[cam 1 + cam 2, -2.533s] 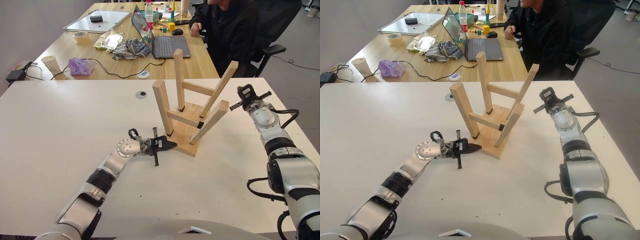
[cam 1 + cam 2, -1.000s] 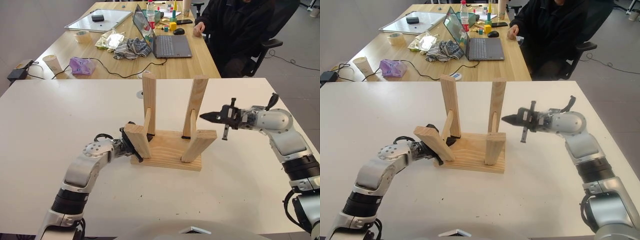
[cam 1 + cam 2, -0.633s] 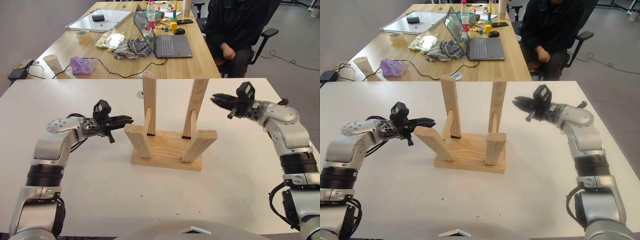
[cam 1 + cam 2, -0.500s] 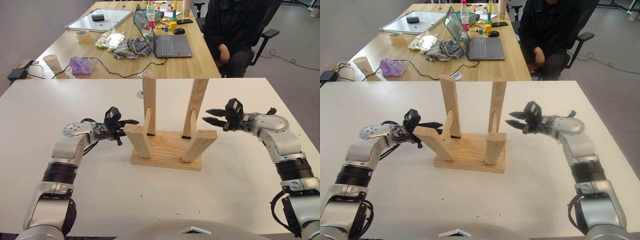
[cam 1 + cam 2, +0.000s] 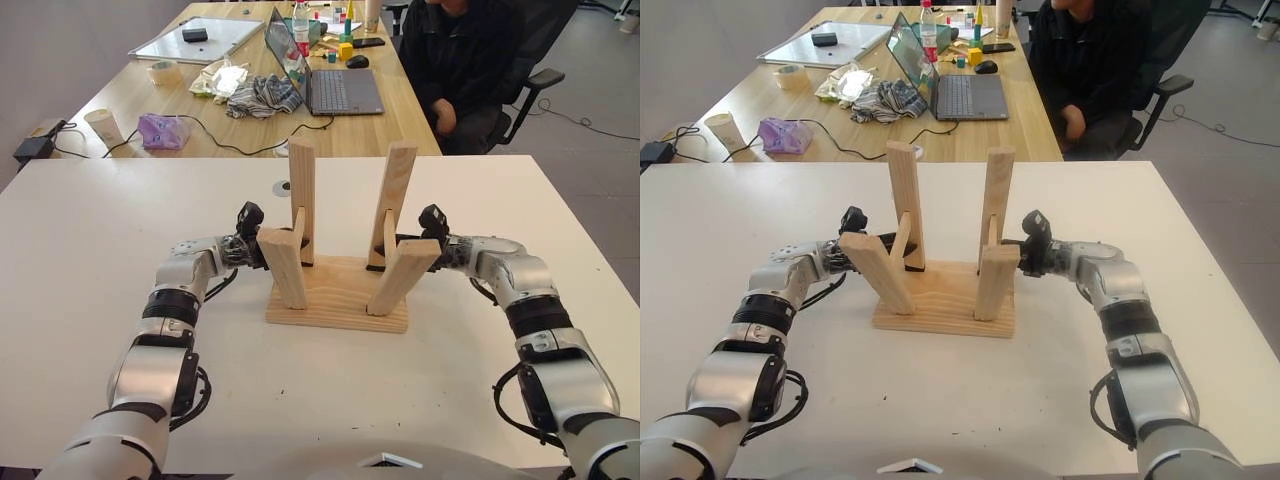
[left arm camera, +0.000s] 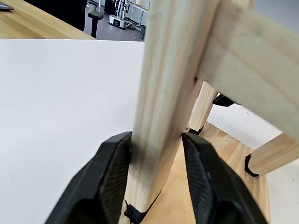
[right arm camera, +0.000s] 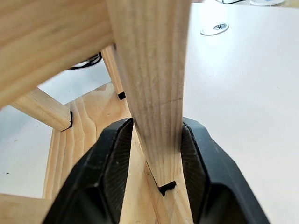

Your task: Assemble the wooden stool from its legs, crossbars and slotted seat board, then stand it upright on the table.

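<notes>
The wooden stool (image 5: 335,300) rests upside down on the white table (image 5: 120,240), seat board flat and legs pointing up. My left gripper (image 5: 248,244) is at the stool's left side, shut on a left leg. In the left wrist view its black fingers (image 6: 110,177) press both sides of that leg (image 6: 163,107) close to the seat board. My right gripper (image 5: 427,236) is at the stool's right side, shut on a right leg (image 7: 154,88), with a finger (image 7: 112,163) on each face. Crossbars join the legs.
A wooden table (image 5: 390,120) stands behind the white one with a laptop (image 5: 325,85), a crumpled cloth (image 5: 258,95), a paper cup (image 5: 103,128) and cables. A person sits at it. A round grommet (image 5: 283,187) lies just behind the stool.
Both grippers, open beside the stool half a second ago, have moved inward and shut on its outer legs. The stool still rests upside down.
</notes>
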`<state>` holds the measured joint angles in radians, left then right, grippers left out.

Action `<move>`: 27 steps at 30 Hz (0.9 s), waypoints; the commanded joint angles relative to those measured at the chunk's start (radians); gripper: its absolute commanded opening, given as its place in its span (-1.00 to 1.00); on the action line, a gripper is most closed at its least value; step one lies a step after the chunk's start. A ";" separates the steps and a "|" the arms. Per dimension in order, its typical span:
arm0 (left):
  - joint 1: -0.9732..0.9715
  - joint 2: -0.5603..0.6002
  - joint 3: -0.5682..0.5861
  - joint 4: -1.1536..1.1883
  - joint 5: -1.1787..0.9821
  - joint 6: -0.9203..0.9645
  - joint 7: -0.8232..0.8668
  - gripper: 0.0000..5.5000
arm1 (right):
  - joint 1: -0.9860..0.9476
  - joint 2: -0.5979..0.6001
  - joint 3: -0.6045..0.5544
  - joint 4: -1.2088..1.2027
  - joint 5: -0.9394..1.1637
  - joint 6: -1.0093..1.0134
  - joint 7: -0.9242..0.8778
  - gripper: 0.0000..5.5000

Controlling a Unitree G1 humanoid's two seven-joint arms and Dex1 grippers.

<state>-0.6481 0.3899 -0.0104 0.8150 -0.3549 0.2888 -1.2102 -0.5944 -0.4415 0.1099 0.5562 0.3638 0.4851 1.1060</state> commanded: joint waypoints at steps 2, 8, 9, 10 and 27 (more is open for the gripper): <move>-0.077 -0.001 0.002 0.101 0.028 0.225 0.073 -0.39 | -0.154 0.046 -0.011 0.206 0.024 0.292 0.003 -0.46; -0.103 -0.020 -0.053 0.159 0.091 0.403 0.148 -0.39 | -0.273 0.095 0.060 0.473 -0.139 0.179 -0.093 -0.47; -0.099 -0.022 -0.051 0.163 0.093 0.415 0.169 -0.39 | -0.283 0.097 0.061 0.507 -0.152 0.159 -0.112 -0.47; -0.100 -0.027 -0.034 0.173 0.086 0.429 0.200 -0.39 | -0.291 0.099 0.059 0.537 -0.163 0.141 -0.123 -0.47; -0.117 0.082 0.006 0.265 0.181 0.319 0.362 -0.01 | -0.319 0.031 0.075 0.687 -0.310 -0.020 -0.156 0.16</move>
<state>-0.8367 0.3783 0.0397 1.0963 -0.2554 0.6241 -0.8445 -0.9652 -0.3285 0.1571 1.2254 0.1364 0.4741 0.9691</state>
